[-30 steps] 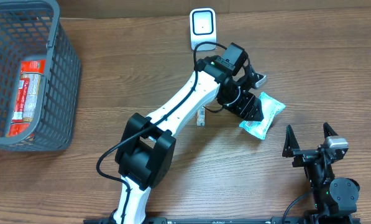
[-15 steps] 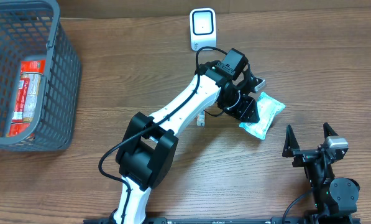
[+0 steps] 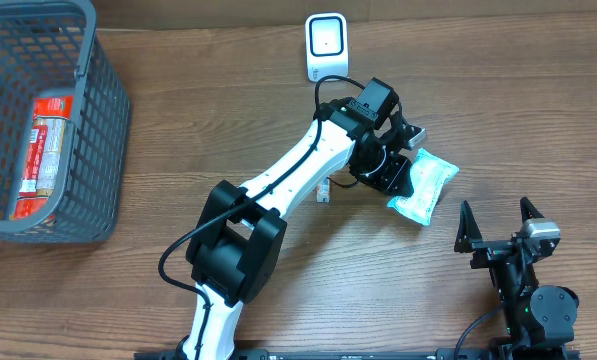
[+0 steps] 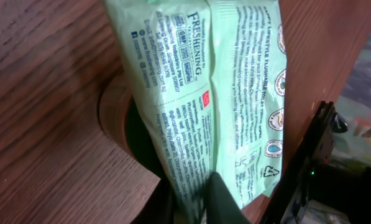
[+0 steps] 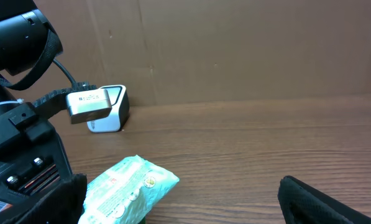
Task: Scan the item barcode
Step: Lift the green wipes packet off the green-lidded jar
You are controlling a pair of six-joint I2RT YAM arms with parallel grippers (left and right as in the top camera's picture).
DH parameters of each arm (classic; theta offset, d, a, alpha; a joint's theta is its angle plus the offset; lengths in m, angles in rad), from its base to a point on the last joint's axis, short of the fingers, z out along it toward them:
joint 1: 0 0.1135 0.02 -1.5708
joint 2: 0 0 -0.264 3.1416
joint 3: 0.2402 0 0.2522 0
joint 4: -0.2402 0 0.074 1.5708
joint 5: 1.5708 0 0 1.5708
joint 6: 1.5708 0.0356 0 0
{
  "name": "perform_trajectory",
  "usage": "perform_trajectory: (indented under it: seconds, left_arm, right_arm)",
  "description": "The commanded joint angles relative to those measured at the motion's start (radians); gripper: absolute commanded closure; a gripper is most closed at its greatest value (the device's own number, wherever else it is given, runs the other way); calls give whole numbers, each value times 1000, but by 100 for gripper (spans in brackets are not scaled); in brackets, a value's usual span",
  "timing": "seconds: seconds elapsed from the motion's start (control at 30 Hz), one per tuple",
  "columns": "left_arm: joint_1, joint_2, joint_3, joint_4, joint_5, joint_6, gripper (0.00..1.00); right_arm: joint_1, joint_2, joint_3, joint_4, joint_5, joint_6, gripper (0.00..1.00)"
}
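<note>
1. The left gripper (image 3: pixel 393 178) is closed down narrow on one end of the green packet (image 3: pixel 425 185). In the left wrist view, the dark fingers (image 4: pixel 225 199) pinch the packet's (image 4: pixel 222 93) near edge.
2. The task item is this green packet. From the clamped end it runs out away from the left gripper (image 4: pixel 194 193), toward the right arm's side of the table (image 3: pixel 538 110).
3. The packet's printed face, with small text and a row of icons, is turned toward the left wrist camera. No barcode can be made out there.
4. Whether the packet's free end rests on the table or sits just above it cannot be told. The right wrist view shows the packet (image 5: pixel 126 186) low over the wood.
5. The white scanner (image 3: pixel 326 45) stands upright, beyond the left gripper and off to its left, well apart from the packet.
6. The right gripper (image 3: pixel 496 215) has its jaws spread wide and holds nothing. It sits near the front edge of the table, nearer the robot than the left gripper and to its right, with the packet just beyond its fingertips.
7. The grey basket (image 3: pixel 103 120) sits far to the left of the left gripper, and a red package (image 3: pixel 43 150) lies inside it.
</note>
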Motion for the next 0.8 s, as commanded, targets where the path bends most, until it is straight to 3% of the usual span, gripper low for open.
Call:
perform_trajectory:
  seconds: [0.0,0.53,0.77]
  left_arm:
    - [-3,-5,-6,-5,10,2,96]
    - [107,-69,-2,-39,19,-18,96]
    - [110,-73,-2,-36,93,4,96]
  right_arm:
    - [-4,-8,-11,5,1,-1,0]
    - [-4,-8,-11,5,1,-1,0]
    - [-4,-8,-11,5,1,-1,0]
